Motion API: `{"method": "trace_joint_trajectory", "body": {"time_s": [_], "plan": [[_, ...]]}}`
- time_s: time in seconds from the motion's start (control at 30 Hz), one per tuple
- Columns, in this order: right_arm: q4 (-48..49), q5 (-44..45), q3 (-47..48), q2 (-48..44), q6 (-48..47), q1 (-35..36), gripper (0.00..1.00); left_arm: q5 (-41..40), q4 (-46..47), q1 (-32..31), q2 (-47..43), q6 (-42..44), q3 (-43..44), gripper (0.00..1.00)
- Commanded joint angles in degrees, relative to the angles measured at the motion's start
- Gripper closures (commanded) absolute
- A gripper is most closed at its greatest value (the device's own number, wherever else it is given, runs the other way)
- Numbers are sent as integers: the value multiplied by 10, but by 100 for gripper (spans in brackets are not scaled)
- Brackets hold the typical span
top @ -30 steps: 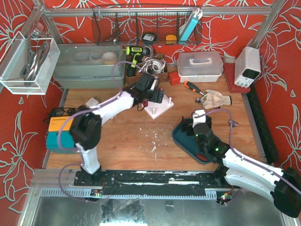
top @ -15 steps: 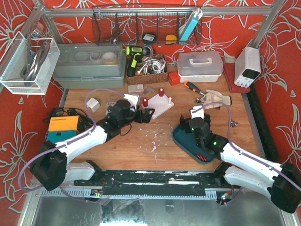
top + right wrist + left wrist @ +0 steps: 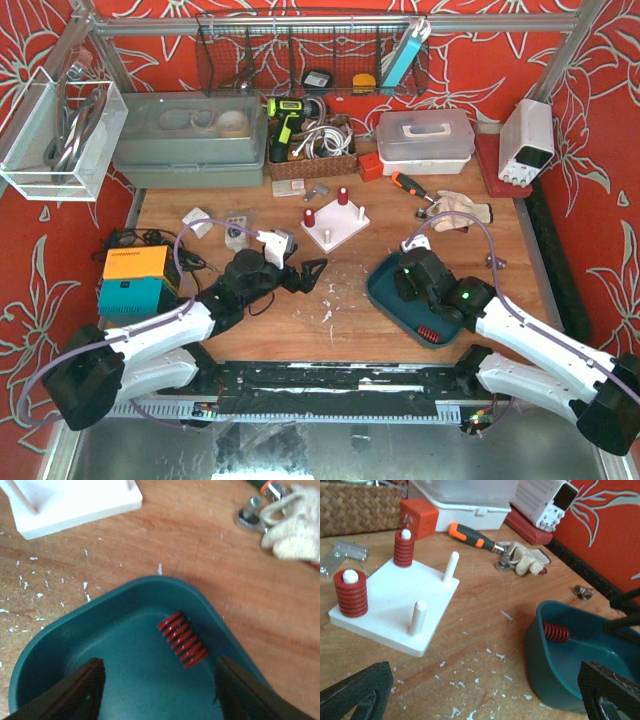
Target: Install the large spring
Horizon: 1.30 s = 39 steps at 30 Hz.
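A white peg board (image 3: 336, 226) (image 3: 395, 605) carries a large red spring (image 3: 350, 594) (image 3: 309, 217) and a smaller red spring (image 3: 404, 548) (image 3: 343, 196) on two pegs; two pegs (image 3: 418, 616) stand bare. A teal tray (image 3: 382, 292) (image 3: 60, 645) holds a loose red spring (image 3: 183, 639) (image 3: 555, 632). My right gripper (image 3: 162, 690) (image 3: 410, 275) is open above the tray, the spring lying just ahead between its fingers. My left gripper (image 3: 482, 700) (image 3: 305, 275) is open and empty, well above the table in front of the board, left of the tray.
An orange-handled screwdriver (image 3: 408, 184), a glove (image 3: 465, 210), a red cube (image 3: 371, 166), a white lidded box (image 3: 425, 135) and a wicker basket (image 3: 310, 150) lie behind the board. An orange box (image 3: 135, 262) is at left. White flakes (image 3: 326, 295) litter the wood.
My left arm has drawn back from the peg board toward the near side and now is held well above the table, left of the tray. My right gripper has shifted slightly over the tray.
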Motion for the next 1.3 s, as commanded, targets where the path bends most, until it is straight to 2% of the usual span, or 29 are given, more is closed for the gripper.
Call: {"method": "trace_joint_trajectory", "body": {"time_s": [0.0,0.2,0.53,0.77,1.27], "plan": [[-79,-7,30,17,3,-3,42,-28,32,-2,-23,18,-4,0],[-81,6,43,58,-25,-18,54,-63,42,-2,-58,28,-24,0],[-56,-41,64,163,-54,-67,60,-70,42,-2,-65,27,-27,0],[-35,-68,78,226,-50,-85,61,-74,36,-2,-62,32,-24,0],[-36,-38,110,323,-21,-97,54,-86,36,-3,-62,38,-25,0]]}}
